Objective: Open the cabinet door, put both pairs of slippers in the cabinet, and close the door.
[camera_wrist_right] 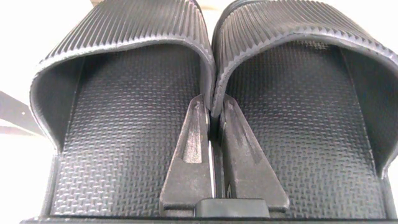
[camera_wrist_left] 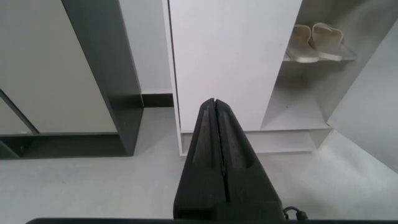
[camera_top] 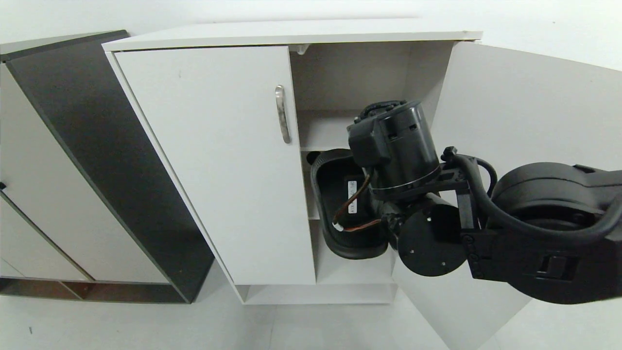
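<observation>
The white cabinet [camera_top: 291,34] has its left door [camera_top: 214,160] closed and its right door [camera_top: 510,121] swung open. In the opening, below the upper shelf [camera_top: 320,131], my right arm holds a pair of black slippers [camera_top: 340,194]. In the right wrist view my right gripper [camera_wrist_right: 213,102] is shut on the touching inner walls of the two black slippers [camera_wrist_right: 124,124], pinching them together. A beige pair of slippers [camera_wrist_left: 317,42] lies on a shelf inside the cabinet. My left gripper [camera_wrist_left: 214,102] is shut and empty, well above the floor in front of the closed door.
A dark grey cabinet [camera_top: 97,146] stands right beside the white one on the left. The closed door carries a metal handle [camera_top: 282,114] at its inner edge. Light grey floor [camera_wrist_left: 93,180] lies in front.
</observation>
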